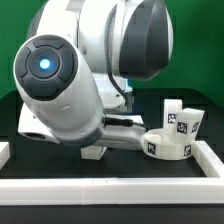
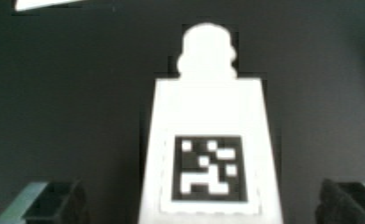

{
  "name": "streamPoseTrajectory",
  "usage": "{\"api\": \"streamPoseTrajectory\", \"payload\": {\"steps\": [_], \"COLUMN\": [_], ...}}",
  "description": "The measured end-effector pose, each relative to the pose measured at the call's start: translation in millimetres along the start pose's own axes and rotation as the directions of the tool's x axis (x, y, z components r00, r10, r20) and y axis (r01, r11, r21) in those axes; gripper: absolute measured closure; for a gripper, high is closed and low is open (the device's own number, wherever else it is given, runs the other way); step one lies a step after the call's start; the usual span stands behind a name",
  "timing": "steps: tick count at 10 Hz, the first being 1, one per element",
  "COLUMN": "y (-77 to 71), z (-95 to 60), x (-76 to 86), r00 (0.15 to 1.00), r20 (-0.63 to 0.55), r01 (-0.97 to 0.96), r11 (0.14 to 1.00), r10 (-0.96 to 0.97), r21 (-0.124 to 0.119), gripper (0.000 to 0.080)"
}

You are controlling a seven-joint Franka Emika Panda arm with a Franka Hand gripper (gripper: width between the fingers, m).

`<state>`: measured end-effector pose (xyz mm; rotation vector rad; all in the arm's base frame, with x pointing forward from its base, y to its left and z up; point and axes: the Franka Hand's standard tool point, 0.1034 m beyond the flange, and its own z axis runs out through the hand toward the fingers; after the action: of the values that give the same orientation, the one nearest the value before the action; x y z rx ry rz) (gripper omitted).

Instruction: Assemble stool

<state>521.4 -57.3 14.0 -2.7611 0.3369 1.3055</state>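
Hovering spread wide, my claw has its fingers on either side of a tagged leg lying on the black worktop, touching neither. At the exterior view's lower right sits the seat, with other legs upright on top of it.

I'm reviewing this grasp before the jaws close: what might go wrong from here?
1. The open gripper straddles the white blocky plastic leg at its wide tagged end. Gripped that far from its middle, the leg may tilt when lifted.
2. The white round disc seat and the upright white legs stand near the arm. A careless swing might knock them.
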Motion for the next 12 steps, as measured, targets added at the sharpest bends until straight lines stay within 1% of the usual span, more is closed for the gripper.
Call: {"api": "streamPoseTrajectory", "payload": {"steps": [3,4,5,6,7,8,9,10,11,12], "y": [2.8,3.2,3.8,3.7,3.9,4.6,4.9,1.5,-3.2,-7.7], "z": [3.0,4.1,6.0,6.1,6.0,5.7,1.3,-10.7,-21.8,-29.3], "x": [3.3,3.7,3.7,3.6,3.6,3.5,0.9,-8.4,-26.3,-43.8], "r00": [1.0,1.0,1.0,1.0,1.0,1.0,1.0,1.0,0.999,0.999], "r20": [-0.001,-0.002,0.001,0.001,0.001,0.0,-0.003,-0.019,-0.021,-0.013], "r01": [-0.005,-0.006,-0.007,-0.008,-0.008,-0.009,-0.01,-0.013,-0.035,-0.039], "r11": [1.0,1.0,1.0,1.0,1.0,1.0,1.0,1.0,0.999,0.999], "r10": [0.005,0.006,0.007,0.008,0.008,0.009,0.01,0.013,0.035,0.039], "r21": [0.001,0.0,0.0,0.0,0.001,0.001,0.0,0.0,-0.005,0.001], "gripper": [0.0151,0.0268,0.042,0.042,0.0464,0.0464,0.0463,0.0463,0.0463,0.0463]}}
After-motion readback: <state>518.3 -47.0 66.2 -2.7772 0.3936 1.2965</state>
